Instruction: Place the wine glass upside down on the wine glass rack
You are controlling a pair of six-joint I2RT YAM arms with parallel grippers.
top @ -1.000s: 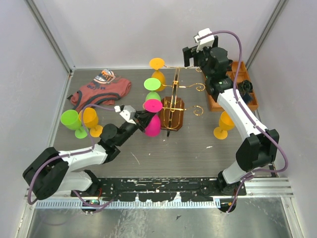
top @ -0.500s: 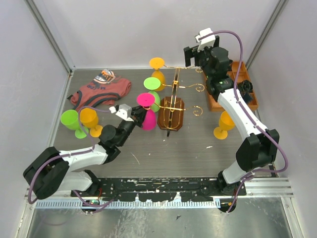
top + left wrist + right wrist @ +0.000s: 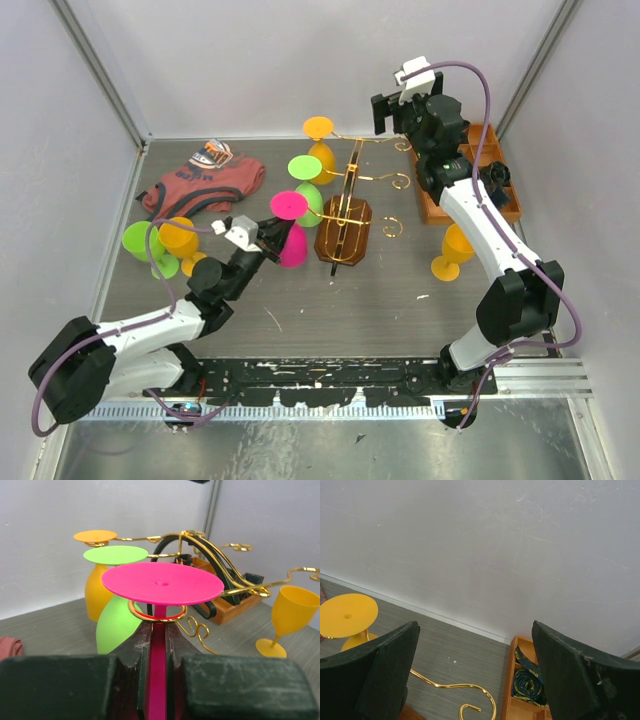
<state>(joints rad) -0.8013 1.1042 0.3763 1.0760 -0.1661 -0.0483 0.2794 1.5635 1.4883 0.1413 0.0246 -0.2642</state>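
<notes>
My left gripper (image 3: 264,238) is shut on the stem of a pink wine glass (image 3: 291,245), held upside down with its foot up, just left of the wine glass rack (image 3: 352,190). In the left wrist view my fingers (image 3: 142,642) clamp the pink stem (image 3: 159,650), a gold wire ring of the rack (image 3: 178,614) circles the stem just under the pink foot (image 3: 162,582). A green glass (image 3: 311,203) and an orange glass (image 3: 321,158) hang upside down on the rack. My right gripper (image 3: 396,108) is open and empty, raised above the rack's far end.
The rack's brown base (image 3: 343,232) sits mid-table. A green glass (image 3: 141,243) and an orange glass (image 3: 180,240) stand upright at the left, another orange glass (image 3: 455,248) at the right. A red shirt (image 3: 205,180) lies back left. A wooden tray (image 3: 482,180) holds rolled ties back right.
My left gripper has pulled the pink glass left and a little back, away from the base. The rack's base has shifted and turned slightly. The right arm has stayed put.
</notes>
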